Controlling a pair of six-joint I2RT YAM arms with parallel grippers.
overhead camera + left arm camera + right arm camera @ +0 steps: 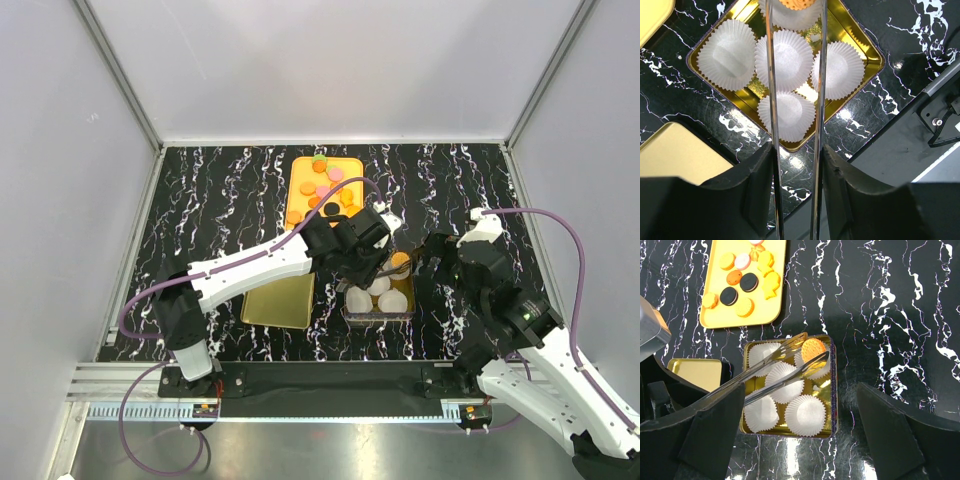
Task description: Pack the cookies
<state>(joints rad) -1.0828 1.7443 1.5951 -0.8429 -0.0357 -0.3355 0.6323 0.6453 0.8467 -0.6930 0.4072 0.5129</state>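
Observation:
My left gripper (365, 245) is partly open around a pair of metal tongs (775, 375); in the left wrist view the two blades stand apart between its fingers. The tong tips are open around a round orange cookie (813, 348) in the far right paper cup in the gold tin (832, 390). The cookie also shows in the top view (399, 260) and at the upper edge of the left wrist view (797, 4). More cookies (745, 282), orange, pink, black and yellow, lie on the orange tray (300, 170). My right gripper (800, 390) is open and empty above the tin's right side.
The tin (875, 55) holds several white paper cups (785, 57), the others empty. The tin's gold lid (280, 300) lies flat to its left. Grey walls close in the black marble table (220, 190). The base rail (330, 378) runs along the near edge.

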